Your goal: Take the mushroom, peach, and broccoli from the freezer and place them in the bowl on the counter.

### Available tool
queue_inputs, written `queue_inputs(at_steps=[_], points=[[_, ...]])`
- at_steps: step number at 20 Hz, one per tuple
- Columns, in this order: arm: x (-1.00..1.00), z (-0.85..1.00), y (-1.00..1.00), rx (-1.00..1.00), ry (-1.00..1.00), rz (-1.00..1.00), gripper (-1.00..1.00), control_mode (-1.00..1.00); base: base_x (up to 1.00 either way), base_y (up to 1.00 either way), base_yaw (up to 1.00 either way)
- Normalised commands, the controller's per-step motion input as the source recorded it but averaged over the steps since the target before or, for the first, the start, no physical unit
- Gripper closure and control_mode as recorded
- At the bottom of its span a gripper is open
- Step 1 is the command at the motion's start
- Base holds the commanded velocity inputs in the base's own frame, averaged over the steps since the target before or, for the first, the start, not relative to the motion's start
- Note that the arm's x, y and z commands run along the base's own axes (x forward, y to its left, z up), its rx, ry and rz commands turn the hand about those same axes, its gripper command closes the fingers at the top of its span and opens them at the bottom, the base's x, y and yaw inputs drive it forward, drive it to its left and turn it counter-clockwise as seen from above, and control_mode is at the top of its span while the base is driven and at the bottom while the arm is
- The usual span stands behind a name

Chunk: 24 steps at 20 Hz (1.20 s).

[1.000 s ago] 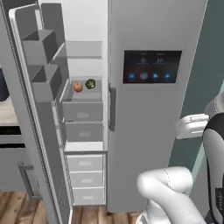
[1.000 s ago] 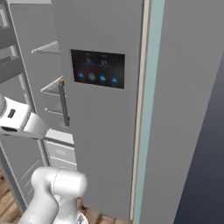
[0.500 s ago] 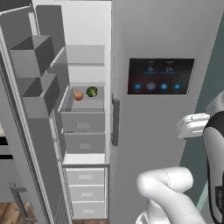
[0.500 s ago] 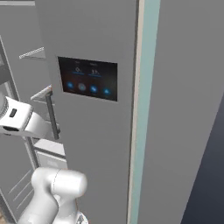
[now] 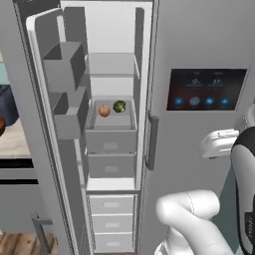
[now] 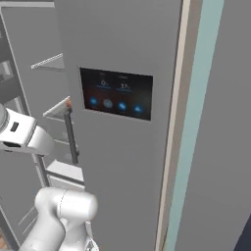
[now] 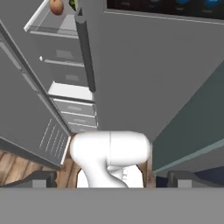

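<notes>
The freezer (image 5: 112,63) stands open, its door (image 5: 28,149) swung out to the left. The peach (image 5: 103,110) and the broccoli (image 5: 119,106) sit side by side on a clear shelf at mid height. In the hand view the peach (image 7: 55,6) and the broccoli (image 7: 72,4) are at the top left edge. The mushroom is hidden. A sliver of the reddish-brown bowl (image 5: 1,125) rests on the counter (image 5: 12,144) at the far left. My gripper (image 7: 111,180) is open and empty, well right of and below the shelf, in front of the wider door.
The wider grey door with its dark dispenser panel (image 5: 206,88) and vertical handle (image 5: 151,142) is shut, right of the freezer. Grey bins (image 5: 62,67) line the open door. Drawers (image 5: 110,224) fill the freezer's lower part. A dark toaster (image 5: 5,102) stands beside the bowl.
The whole picture has shifted and grown, so the base has driven closer to the fridge. Peach and broccoli stay on their shelf. The gripper stays open.
</notes>
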Motion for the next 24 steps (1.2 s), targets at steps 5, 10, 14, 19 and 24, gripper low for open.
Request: queue_inputs(at_steps=[5,10,14,19,24], points=[[0.0,0.0,0.0,0.0,0.0,0.0,-1.0,1.0,0.32,0.33,-0.01],[0.0,0.0,0.0,0.0,0.0,0.0,-1.0,1.0,0.5,0.08,-0.03],[0.0,0.0,0.0,0.0,0.0,0.0,-1.0,1.0,0.53,0.01,-0.04],[0.0,0.0,0.0,0.0,0.0,0.0,-1.0,1.0,0.22,0.1,-0.07],[0.0,0.0,0.0,0.0,0.0,0.0,-1.0,1.0,0.0,0.26,-0.09]])
